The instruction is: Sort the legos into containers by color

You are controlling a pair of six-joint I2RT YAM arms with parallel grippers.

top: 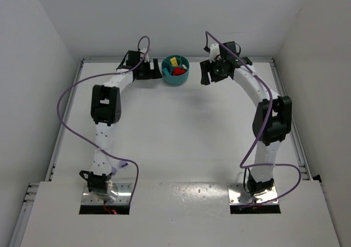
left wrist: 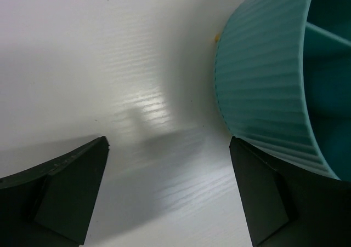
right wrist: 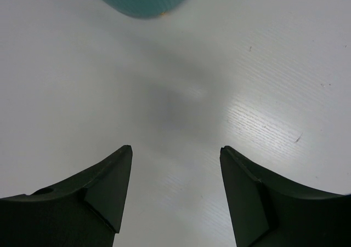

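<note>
The round teal bowl (top: 176, 76) stands at the back middle of the table, with inner walls dividing it into containers. Yellow legos (top: 174, 61) lie in a far compartment and red legos (top: 178, 70) in a near one. My left gripper (top: 153, 70) sits just left of the bowl, open and empty (left wrist: 169, 143); its right finger (left wrist: 258, 192) is close against the ribbed bowl wall (left wrist: 263, 77). A tiny yellow bit (left wrist: 216, 38) peeks out at the bowl's base. To the right of the bowl, my right gripper (top: 207, 73) is open over bare table (right wrist: 175, 148). The bowl (right wrist: 142, 0) shows at that view's top edge.
White walls close in the table at the back and on both sides. A raised rail (top: 288, 104) runs along the right edge. Purple cables (top: 66, 110) loop out beside both arms.
</note>
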